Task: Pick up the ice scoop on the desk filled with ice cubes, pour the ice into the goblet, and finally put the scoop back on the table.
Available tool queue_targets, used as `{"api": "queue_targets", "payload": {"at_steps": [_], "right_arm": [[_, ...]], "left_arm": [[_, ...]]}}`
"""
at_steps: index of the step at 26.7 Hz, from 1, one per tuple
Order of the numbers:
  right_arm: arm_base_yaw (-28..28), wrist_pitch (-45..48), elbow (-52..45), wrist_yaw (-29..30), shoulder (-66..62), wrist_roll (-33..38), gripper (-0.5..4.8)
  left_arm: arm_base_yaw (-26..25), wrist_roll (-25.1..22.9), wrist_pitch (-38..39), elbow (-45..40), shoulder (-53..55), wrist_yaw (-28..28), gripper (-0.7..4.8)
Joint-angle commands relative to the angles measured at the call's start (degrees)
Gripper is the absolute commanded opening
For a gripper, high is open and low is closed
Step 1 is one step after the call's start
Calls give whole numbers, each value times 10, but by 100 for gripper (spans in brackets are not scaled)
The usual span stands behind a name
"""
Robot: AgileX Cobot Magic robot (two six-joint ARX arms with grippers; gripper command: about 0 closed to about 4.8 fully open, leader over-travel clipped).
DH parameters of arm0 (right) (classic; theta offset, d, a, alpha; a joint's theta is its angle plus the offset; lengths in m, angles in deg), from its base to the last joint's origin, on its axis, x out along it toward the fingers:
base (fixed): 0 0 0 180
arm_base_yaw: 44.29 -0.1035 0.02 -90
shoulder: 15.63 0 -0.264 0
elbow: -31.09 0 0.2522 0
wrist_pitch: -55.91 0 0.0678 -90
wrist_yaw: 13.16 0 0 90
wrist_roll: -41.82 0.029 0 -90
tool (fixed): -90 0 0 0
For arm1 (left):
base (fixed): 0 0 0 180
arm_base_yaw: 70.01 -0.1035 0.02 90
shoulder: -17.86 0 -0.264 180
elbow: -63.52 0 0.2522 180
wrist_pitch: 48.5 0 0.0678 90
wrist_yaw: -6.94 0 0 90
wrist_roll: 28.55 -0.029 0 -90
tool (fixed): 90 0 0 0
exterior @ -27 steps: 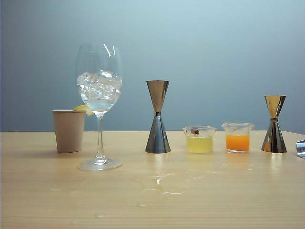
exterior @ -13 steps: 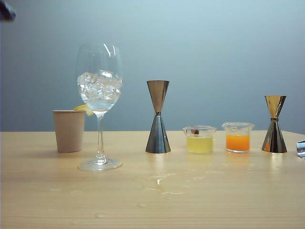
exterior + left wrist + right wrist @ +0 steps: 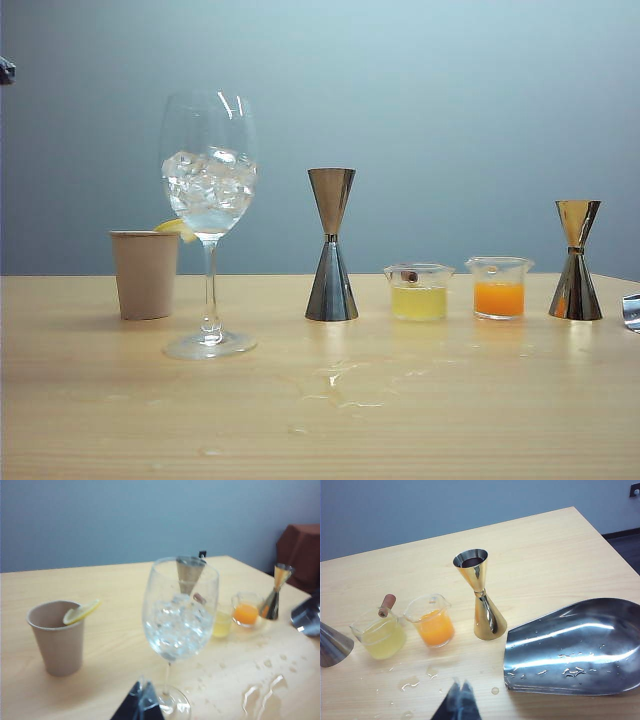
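The goblet (image 3: 208, 215) stands upright on the left of the table (image 3: 450, 430), its bowl holding several ice cubes (image 3: 208, 182). In the left wrist view my left gripper (image 3: 142, 686) is shut and empty, hovering just in front of the goblet (image 3: 180, 580) foot, with ice cubes (image 3: 175, 625) in the bowl. The ice scoop (image 3: 575, 647) lies empty and wet on the table beside the gold jigger; only its edge (image 3: 632, 312) shows in the exterior view. My right gripper (image 3: 460, 682) is shut on nothing, above the wood a short way from the scoop's mouth.
A paper cup (image 3: 145, 272) with a lemon slice stands to the left of the goblet. A silver jigger (image 3: 331, 250), a yellow beaker (image 3: 418, 292), an orange beaker (image 3: 498, 288) and a gold jigger (image 3: 575, 262) stand in a row. Water puddles (image 3: 345, 385) lie mid-table.
A dark part of the left arm has come into the exterior view's top left corner and then sunk along the edge. The goblet, scoop and other items have not moved.
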Motion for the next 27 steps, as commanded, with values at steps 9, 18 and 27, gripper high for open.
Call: {"api": "queue_targets", "payload": {"at_steps": [9, 18, 27], "right_arm": [[0, 6, 3, -1, 1, 3, -5], [1, 2, 3, -2, 1, 3, -5], [1, 2, 3, -2, 1, 3, -5]], "left_arm": [[-90, 2, 12, -14, -70, 35, -6], [-262, 5, -9, -34, -70, 7, -6], [-263, -1, -53, -91, -70, 10, -6]]}}
